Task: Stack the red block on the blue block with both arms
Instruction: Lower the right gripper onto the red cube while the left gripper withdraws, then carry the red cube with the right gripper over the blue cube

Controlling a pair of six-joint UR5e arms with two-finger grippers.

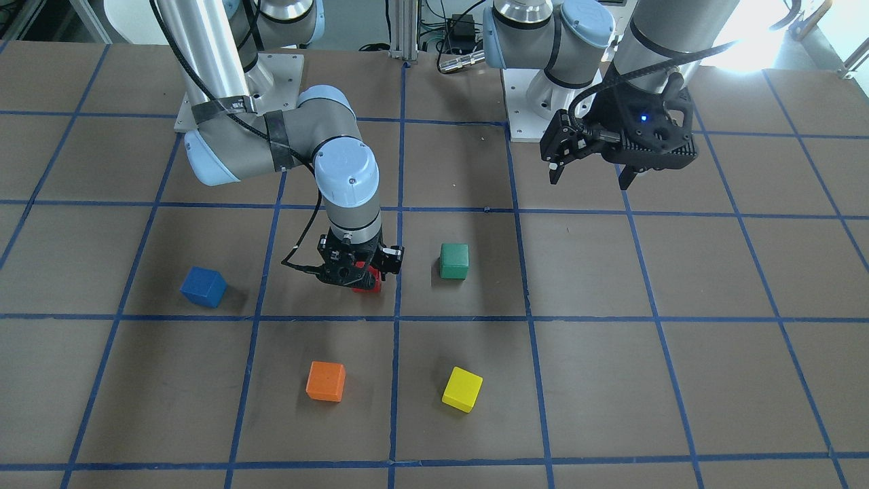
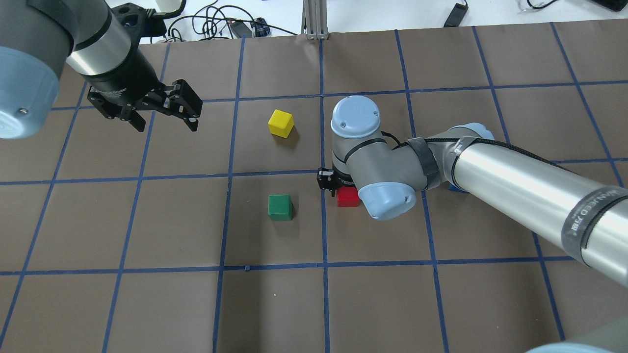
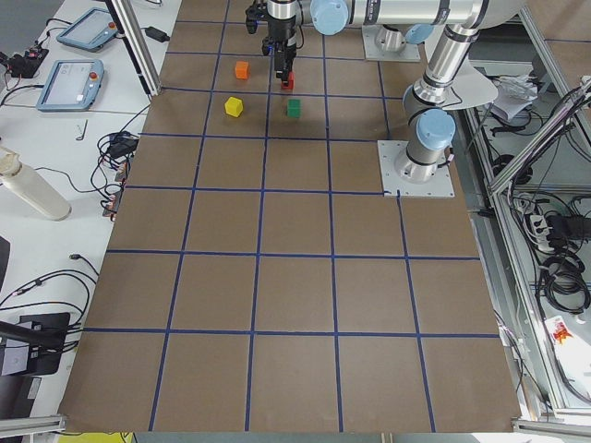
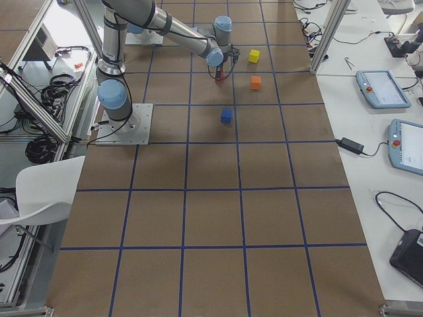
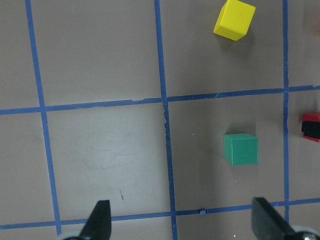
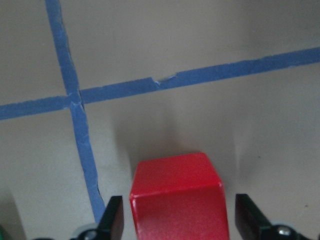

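The red block sits on the table between the fingers of my right gripper, which is lowered around it. In the right wrist view the red block has a gap to each finger, so the gripper is open. In the overhead view the red block shows just under the wrist. The blue block lies apart on the table, one grid square away; in the overhead view it is almost hidden behind the right arm. My left gripper hangs open and empty above the table, far from both blocks.
A green cube lies close beside the red block. A yellow cube and an orange cube lie farther from the robot. The right arm's wrist overhangs the red block. Blue tape lines grid the brown table.
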